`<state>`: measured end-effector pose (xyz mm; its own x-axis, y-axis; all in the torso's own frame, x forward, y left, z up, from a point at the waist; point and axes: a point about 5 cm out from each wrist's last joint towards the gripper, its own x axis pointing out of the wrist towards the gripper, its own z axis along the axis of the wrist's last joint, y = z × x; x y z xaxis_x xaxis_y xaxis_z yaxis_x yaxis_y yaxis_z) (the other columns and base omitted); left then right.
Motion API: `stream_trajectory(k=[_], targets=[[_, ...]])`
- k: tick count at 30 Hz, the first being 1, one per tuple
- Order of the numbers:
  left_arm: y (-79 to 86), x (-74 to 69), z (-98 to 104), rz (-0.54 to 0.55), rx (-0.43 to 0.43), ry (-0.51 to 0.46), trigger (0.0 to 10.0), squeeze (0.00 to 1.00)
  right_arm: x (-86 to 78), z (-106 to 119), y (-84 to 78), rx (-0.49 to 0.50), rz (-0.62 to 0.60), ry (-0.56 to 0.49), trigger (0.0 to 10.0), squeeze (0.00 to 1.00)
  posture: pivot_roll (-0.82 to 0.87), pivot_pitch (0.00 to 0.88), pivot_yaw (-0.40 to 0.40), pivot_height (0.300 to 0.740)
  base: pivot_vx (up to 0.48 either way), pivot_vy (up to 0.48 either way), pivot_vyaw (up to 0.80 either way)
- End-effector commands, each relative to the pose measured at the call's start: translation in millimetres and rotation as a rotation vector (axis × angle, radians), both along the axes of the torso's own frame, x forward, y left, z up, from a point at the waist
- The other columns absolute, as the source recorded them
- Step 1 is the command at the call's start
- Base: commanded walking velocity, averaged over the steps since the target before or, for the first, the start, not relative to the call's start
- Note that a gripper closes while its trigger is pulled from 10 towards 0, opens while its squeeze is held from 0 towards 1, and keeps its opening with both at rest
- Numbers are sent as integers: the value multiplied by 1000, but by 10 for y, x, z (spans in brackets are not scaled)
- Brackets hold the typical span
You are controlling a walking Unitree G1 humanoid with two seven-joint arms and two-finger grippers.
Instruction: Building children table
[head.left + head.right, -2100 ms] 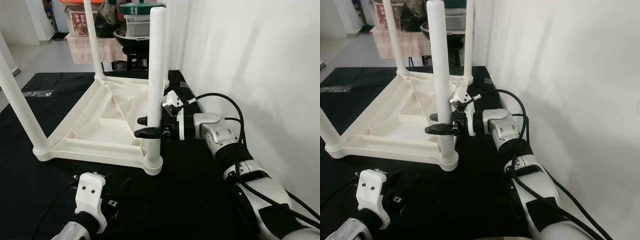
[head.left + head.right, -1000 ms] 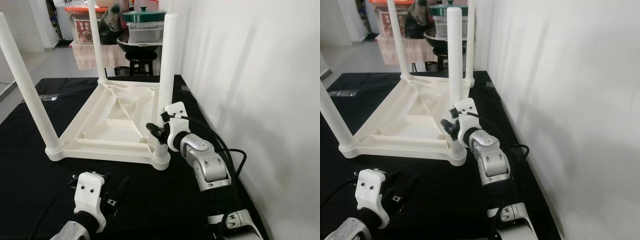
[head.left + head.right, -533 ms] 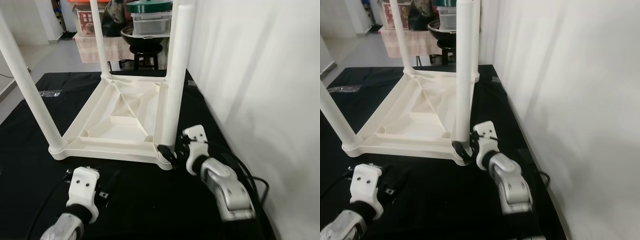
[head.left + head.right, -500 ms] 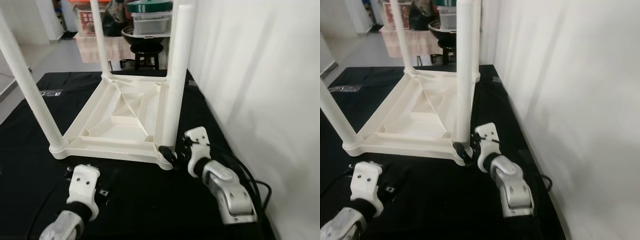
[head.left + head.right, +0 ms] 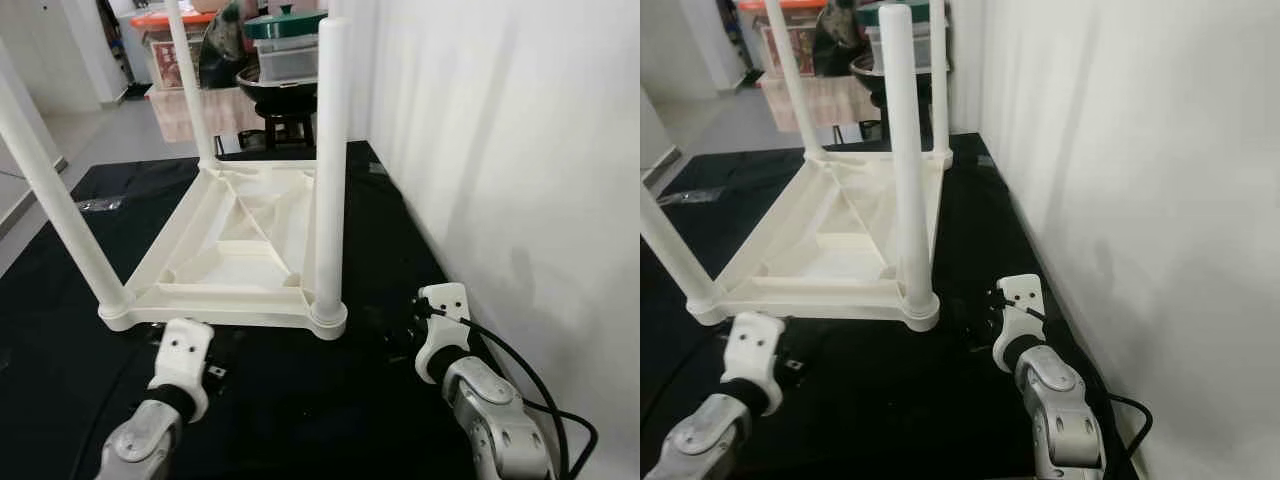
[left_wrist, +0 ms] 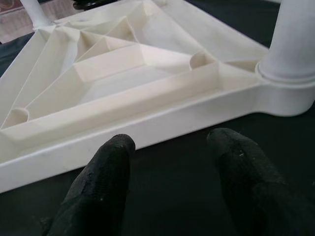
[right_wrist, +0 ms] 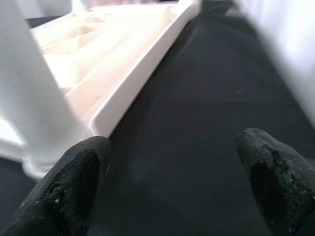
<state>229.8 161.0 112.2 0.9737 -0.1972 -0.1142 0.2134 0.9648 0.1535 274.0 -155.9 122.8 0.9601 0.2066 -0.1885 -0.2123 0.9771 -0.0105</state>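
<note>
A white plastic children's table lies upside down on the black cloth, its legs pointing up. The near right leg stands in its corner socket, as do the near left leg and a far leg. My left gripper is low above the cloth just in front of the table's near edge, open and empty. My right gripper moves low above the cloth to the right of the near right corner, open, holding nothing, a short gap from the leg's base.
A white wall runs close along the right. Behind the table stands a dark stool stacked with a pan and lidded containers, next to a covered stand with a box. A clear plastic bag lies at the cloth's left edge.
My right gripper has let go of the near right leg, dropped and drawn back to just above the cloth beside the table corner. The camera has shifted. The left gripper sits closer to the table edge.
</note>
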Motion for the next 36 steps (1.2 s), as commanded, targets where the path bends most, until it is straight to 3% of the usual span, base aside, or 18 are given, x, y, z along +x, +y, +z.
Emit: stream_trajectory(k=[1, 10, 18, 23, 27, 36], targets=[[40, -22, -47, 11, 27, 8, 10000, 0, 4, 85, 24, -69, -18, -90, 10000, 0, -61, 0, 43, 740, 0, 480, 0], [3, -21, -34, -21, 21, -8, 10000, 0, -11, 124, 20, -95, -17, -142, 10000, 0, -59, 0, 32, 740, 0, 480, 0], [-42, -30, -14, -55, 19, -17, 10000, 0, 51, 82, -53, -121, -80, -122, 10000, 0, -51, 0, 33, 740, 0, 480, 0], [-30, -18, 20, -56, 21, -31, 10000, 0, 94, 104, -34, -118, -57, -125, 10000, 0, -50, 0, 35, 740, 0, 480, 0], [22, 53, 168, -44, 35, -88, 10000, 0, 144, 121, 50, 34, 60, -104, 10000, 0, -46, 0, 34, 740, 0, 0, 0], [26, 76, 201, -53, 14, -100, 10000, 0, 259, 123, 179, -31, 75, -125, 10000, 0, -34, 0, 40, 740, 0, 0, 0]])
